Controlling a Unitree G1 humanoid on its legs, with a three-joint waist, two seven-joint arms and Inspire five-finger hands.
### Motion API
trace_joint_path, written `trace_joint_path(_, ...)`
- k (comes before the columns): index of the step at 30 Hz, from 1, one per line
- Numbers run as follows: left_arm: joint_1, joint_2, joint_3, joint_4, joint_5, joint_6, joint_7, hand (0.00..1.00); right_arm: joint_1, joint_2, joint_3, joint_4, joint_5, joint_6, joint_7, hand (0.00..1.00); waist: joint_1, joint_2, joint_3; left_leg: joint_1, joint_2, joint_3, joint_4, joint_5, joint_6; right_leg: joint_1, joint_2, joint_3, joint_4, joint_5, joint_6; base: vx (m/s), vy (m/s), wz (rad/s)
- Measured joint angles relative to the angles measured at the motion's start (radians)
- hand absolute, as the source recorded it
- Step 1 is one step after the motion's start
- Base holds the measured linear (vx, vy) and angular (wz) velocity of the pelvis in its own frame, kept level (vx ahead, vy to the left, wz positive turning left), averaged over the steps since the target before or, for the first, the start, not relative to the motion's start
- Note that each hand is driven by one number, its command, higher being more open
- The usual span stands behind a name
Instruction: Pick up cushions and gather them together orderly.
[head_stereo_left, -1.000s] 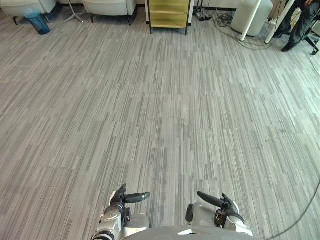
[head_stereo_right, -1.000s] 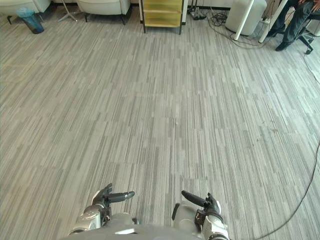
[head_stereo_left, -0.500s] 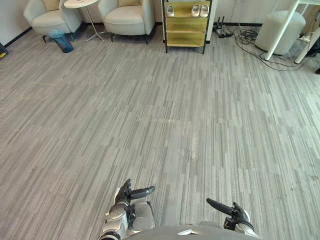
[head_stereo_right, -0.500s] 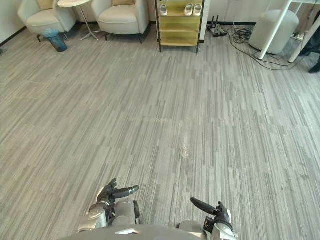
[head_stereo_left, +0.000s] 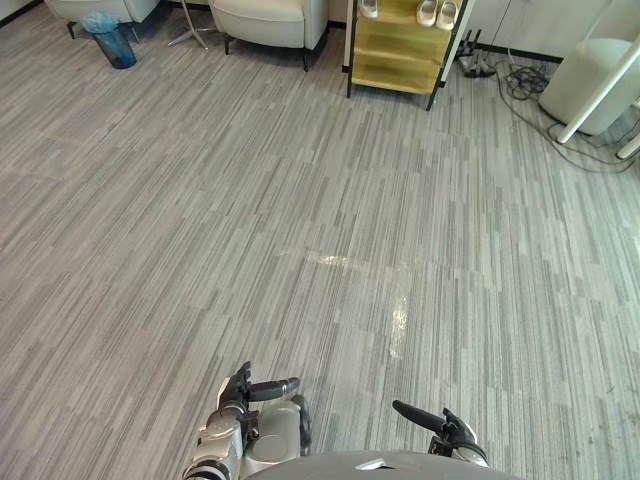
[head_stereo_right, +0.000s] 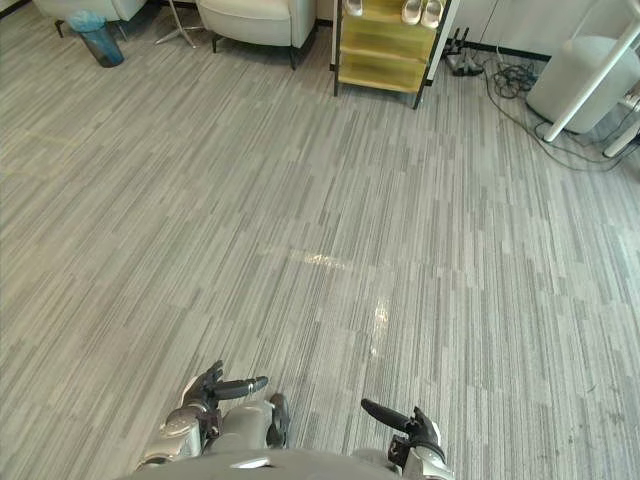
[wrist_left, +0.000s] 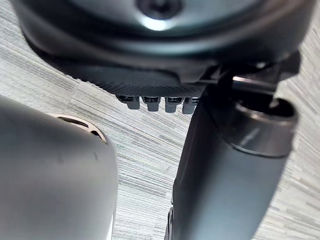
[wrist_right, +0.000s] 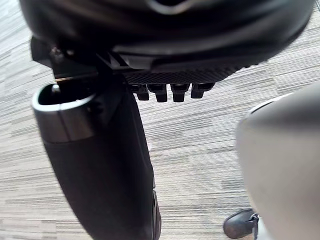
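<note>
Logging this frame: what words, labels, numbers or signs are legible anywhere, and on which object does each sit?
No text can be read in any view.
The yellow wooden shelf unit, blue waste bin, white armchair and grey striped floor show no print.
Any marking on the pale shoes on the shelf unit is too small to tell.

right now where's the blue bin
The blue bin stands far ahead on the robot's left, near the top left corner of the left eye view. It is left of the white armchair, with the yellow shelf unit further right.
</note>
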Motion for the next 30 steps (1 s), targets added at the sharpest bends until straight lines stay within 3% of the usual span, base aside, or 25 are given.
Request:
trace_joint_path(3, -0.001, -0.001, -0.013, 0.005, 0.001, -0.001, 0.000, 1.00, -0.001, -0.012, 0.004, -0.023, 0.000, -0.013, 0.004, 1.00, -0.009, 0.017, 0.005, 0.105, 0.028, -0.015, -0.070, 0.000, -0.001, -0.109, 0.077, -0.048, -0.179, -0.068, -0.046, 0.42, -0.159, 0.21)
trace_joint_path(4, -0.003, -0.003, -0.013, 0.010, 0.001, -0.001, 0.000, 1.00, -0.011, -0.013, 0.004, -0.028, 0.001, -0.014, 0.005, 1.00, -0.021, 0.016, 0.010, 0.129, 0.046, -0.037, -0.087, -0.003, -0.006, -0.162, 0.118, -0.040, -0.364, -0.054, -0.034, 0.43, -0.301, 0.68)
trace_joint_path(5, -0.001, -0.002, -0.014, 0.014, 0.002, -0.001, -0.001, 1.00, -0.008, -0.013, 0.004, -0.032, -0.001, -0.013, 0.005, 1.00, -0.034, 0.002, 0.010, 0.143, 0.043, -0.061, -0.100, -0.019, -0.043, -0.164, 0.146, 0.000, -0.582, 0.030, -0.007, 0.36, -0.265, 0.73)
trace_joint_path(6, 0.000, 0.002, -0.015, 0.018, 0.004, -0.002, -0.002, 1.00, -0.004, -0.012, 0.003, -0.030, -0.001, -0.012, 0.005, 1.00, -0.038, -0.001, 0.011, 0.153, 0.040, -0.070, -0.102, -0.029, -0.058, -0.158, 0.148, 0.004, -0.595, 0.121, -0.022, 0.38, -0.285, 0.62)
trace_joint_path(7, 0.000, -0.018, -0.017, 0.031, 0.004, 0.001, -0.003, 1.00, 0.000, -0.021, -0.003, -0.019, 0.000, -0.011, 0.006, 1.00, -0.038, 0.016, 0.012, 0.171, 0.065, -0.095, -0.103, -0.043, -0.076, -0.144, 0.168, 0.000, -0.583, 0.117, -0.085, 0.29, -0.222, 0.20)
trace_joint_path(8, -0.002, -0.028, -0.008, 0.031, 0.005, -0.001, -0.006, 1.00, 0.001, -0.033, -0.004, -0.018, -0.001, -0.011, 0.004, 1.00, -0.023, 0.034, 0.005, 0.163, 0.084, -0.108, -0.098, -0.042, -0.077, -0.146, 0.188, 0.010, -0.577, 0.094, -0.098, 0.36, -0.311, 0.10)
trace_joint_path(10, 0.000, -0.043, -0.002, 0.034, 0.008, -0.002, -0.005, 1.00, 0.002, -0.030, -0.044, -0.018, 0.003, -0.007, 0.006, 1.00, -0.028, 0.052, 0.003, 0.162, 0.108, -0.111, -0.066, -0.036, -0.089, -0.134, 0.199, -0.016, -0.557, 0.038, -0.114, 0.34, -0.319, 0.20)
trace_joint_path(11, -0.001, -0.043, 0.000, 0.035, 0.015, -0.001, -0.005, 1.00, 0.011, -0.027, -0.066, -0.018, 0.003, -0.003, 0.004, 1.00, -0.036, 0.057, 0.005, 0.148, 0.126, -0.113, 0.000, -0.038, -0.106, -0.099, 0.203, -0.038, -0.568, 0.018, -0.120, 0.33, -0.315, 0.64)
trace_joint_path(13, 0.001, -0.051, 0.020, 0.014, 0.024, 0.000, -0.012, 1.00, 0.050, -0.023, -0.072, -0.037, 0.003, -0.002, -0.001, 1.00, -0.043, 0.060, 0.007, 0.027, 0.191, -0.110, 0.322, -0.033, -0.137, 0.002, 0.220, -0.086, -0.630, -0.002, -0.130, 0.32, -0.296, 0.65)
trace_joint_path(14, 0.009, -0.057, 0.054, -0.031, 0.024, -0.003, -0.014, 1.00, 0.075, -0.022, -0.062, -0.056, 0.005, -0.002, -0.008, 1.00, -0.029, 0.065, 0.007, -0.082, 0.251, -0.078, 0.581, -0.031, -0.140, 0.083, 0.247, -0.104, -0.682, -0.008, -0.140, 0.27, -0.221, 0.28)
trace_joint_path(16, 0.014, -0.063, 0.065, -0.052, 0.024, -0.004, -0.013, 1.00, 0.082, -0.019, -0.054, -0.062, 0.018, -0.003, -0.014, 1.00, -0.021, 0.058, 0.010, -0.150, 0.273, -0.035, 0.651, -0.041, -0.130, 0.155, 0.254, -0.109, -0.734, -0.008, -0.138, 0.27, -0.142, 0.05)
trace_joint_path(18, 0.009, -0.061, 0.064, -0.053, 0.024, -0.005, -0.013, 1.00, 0.081, -0.019, -0.055, -0.063, 0.023, -0.002, -0.013, 1.00, -0.017, 0.061, 0.007, -0.174, 0.267, -0.003, 0.565, -0.053, -0.134, 0.196, 0.249, -0.107, -0.772, -0.005, -0.133, 0.29, -0.030, -0.08)
trace_joint_path(21, -0.004, -0.061, 0.057, -0.045, 0.023, -0.003, -0.015, 1.00, 0.062, -0.001, -0.058, -0.064, 0.024, -0.002, -0.014, 1.00, -0.014, 0.046, 0.013, -0.178, 0.168, -0.048, 0.170, -0.022, -0.133, 0.239, 0.213, -0.087, -0.801, -0.006, -0.111, 0.26, 0.102, -0.18)
trace_joint_path(22, -0.007, -0.062, 0.047, -0.041, 0.022, -0.003, -0.015, 1.00, 0.062, -0.001, -0.059, -0.064, 0.024, -0.003, -0.014, 1.00, -0.006, 0.049, 0.011, -0.171, 0.126, -0.091, 0.028, 0.068, -0.132, 0.240, 0.203, -0.068, -0.801, -0.010, -0.093, 0.27, 0.168, -0.30)
trace_joint_path(23, -0.004, -0.065, 0.033, -0.039, 0.022, -0.003, -0.013, 1.00, 0.062, -0.005, -0.059, -0.063, 0.024, -0.002, -0.013, 1.00, 0.001, 0.057, 0.006, -0.162, 0.113, -0.115, -0.015, 0.169, -0.142, 0.241, 0.205, -0.052, -0.802, -0.015, -0.081, 0.29, 0.160, -0.41)
trace_joint_path(24, -0.004, -0.056, 0.026, -0.025, 0.022, -0.004, -0.017, 1.00, 0.056, 0.002, -0.058, -0.055, 0.024, -0.002, -0.014, 1.00, 0.005, 0.048, 0.001, -0.140, 0.096, -0.112, -0.034, 0.204, -0.127, 0.249, 0.196, -0.024, -0.807, -0.026, -0.062, 0.29, 0.125, -0.25)
trace_joint_path(25, -0.008, -0.040, 0.019, -0.014, 0.022, -0.003, -0.014, 1.00, 0.054, 0.022, -0.057, -0.057, 0.026, -0.001, -0.012, 1.00, -0.003, 0.024, -0.001, -0.128, 0.075, -0.109, -0.046, 0.193, -0.111, 0.257, 0.169, -0.002, -0.820, -0.018, -0.049, 0.28, 0.122, -0.16)
trace_joint_path(27, -0.009, -0.033, 0.021, -0.014, 0.020, -0.003, -0.015, 1.00, 0.054, 0.034, -0.057, -0.054, 0.019, 0.000, -0.009, 1.00, 0.001, 0.010, -0.003, -0.126, 0.067, -0.088, -0.019, 0.165, -0.098, 0.265, 0.155, 0.025, -0.820, -0.016, -0.044, 0.22, 0.150, -0.18)
trace_joint_path(29, -0.004, -0.028, 0.021, -0.009, 0.021, -0.004, -0.015, 1.00, 0.052, 0.037, -0.057, -0.049, 0.003, 0.002, -0.005, 1.00, 0.005, 0.013, -0.006, -0.098, 0.065, -0.046, 0.052, 0.082, -0.083, 0.272, 0.136, 0.081, -0.770, -0.025, -0.027, 0.18, 0.174, -0.54)
trace_joint_path(30, -0.005, -0.027, 0.021, -0.002, 0.021, -0.004, -0.016, 1.00, 0.051, 0.036, -0.057, -0.049, 0.000, 0.002, -0.004, 1.00, 0.005, 0.014, -0.007, -0.091, 0.065, -0.037, 0.060, 0.070, -0.078, 0.265, 0.132, 0.091, -0.747, -0.029, -0.020, 0.12, 0.166, -0.70)
